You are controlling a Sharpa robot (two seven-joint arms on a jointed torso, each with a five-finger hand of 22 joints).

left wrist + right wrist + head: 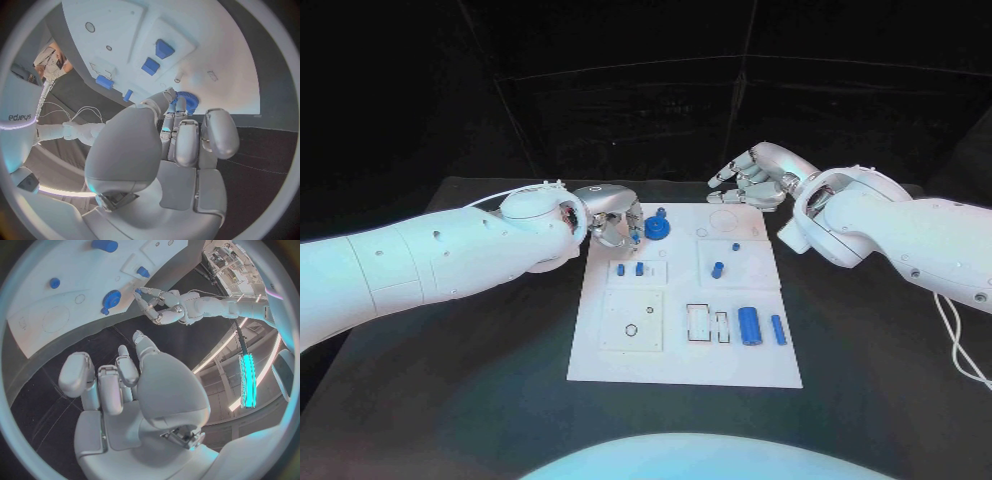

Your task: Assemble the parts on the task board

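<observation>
1. Black desk (473, 400), dark room behind; white board (687, 365) lies lengthwise at its middle, running away from the robot.
2. Left hand (609, 222): at the board's far left corner, fingers bunched toward the round blue gear (656, 229). Fingertips hold a small blue peg just beside the gear.
3. Gear: on the board's far end, just beside the left hand on its inner side. The left hand is plainly the nearer one.
4. Right hand (750, 177): off the board past its far right corner, over the desk, fingers curled inward, holding nothing.
5. Other blue parts: two small pegs (630, 269) left of centre, a small peg (717, 269) and a taller one right of centre, a cylinder (751, 327) and a bar (777, 329) side by side near the right edge, long axes running along the board.
6. Judgement: the next move belongs to the left hand and the small blue peg it holds.
</observation>
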